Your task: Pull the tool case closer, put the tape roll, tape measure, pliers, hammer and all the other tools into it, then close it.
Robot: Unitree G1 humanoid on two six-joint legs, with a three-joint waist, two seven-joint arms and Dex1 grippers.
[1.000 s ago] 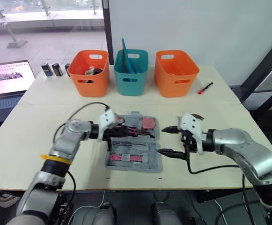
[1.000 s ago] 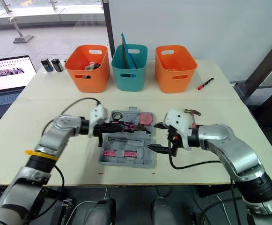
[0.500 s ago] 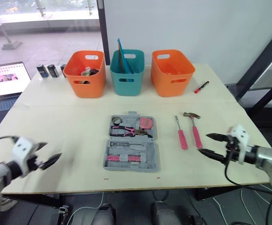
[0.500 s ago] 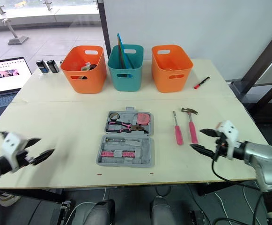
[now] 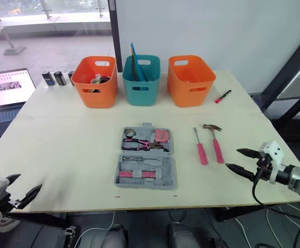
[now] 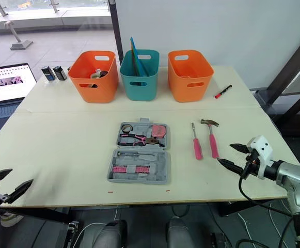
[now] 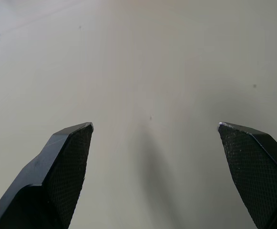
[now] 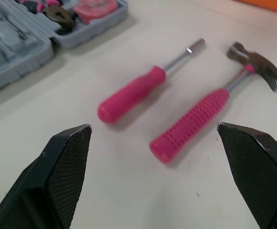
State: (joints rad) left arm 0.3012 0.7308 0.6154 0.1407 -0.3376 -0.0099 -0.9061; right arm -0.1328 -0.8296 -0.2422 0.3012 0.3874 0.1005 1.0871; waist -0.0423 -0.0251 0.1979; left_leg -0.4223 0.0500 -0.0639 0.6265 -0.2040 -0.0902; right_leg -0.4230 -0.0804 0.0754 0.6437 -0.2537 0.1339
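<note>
**Take the hammer by the middle of its handle**

The tool case (image 5: 147, 157) lies open in the middle of the table (image 5: 77, 150), nearer the front edge than the back. The pliers (image 5: 142, 144) and tape measure (image 5: 162, 136) sit in its rear half. Two tools lie loose between the case and the right edge: the screwdriver (image 5: 199, 147), and just beside it the hammer (image 5: 214, 142). Their pink handles point toward the front edge.

Your right gripper (image 5: 232, 158) hangs near the front-right corner with its jaws spread wide and nothing between them. From the wrist camera, both handles lie ahead of it. The hammer looks like the next pick, since it is the closer one.

- Come down so the jaws cross the handle, not run along it.
- Grip at mid-handle — too near the butt and the steel head will likely tip it.
- Ease the inner finger into the gap with the screwdriver (the two lie close, not touching) so you do not knock it.
- Which slot takes the hammer cannot be told from here — check before lowering.

The left gripper (image 5: 29, 180) is at the front-left corner, jaws apart and empty, well away from the case.
</note>
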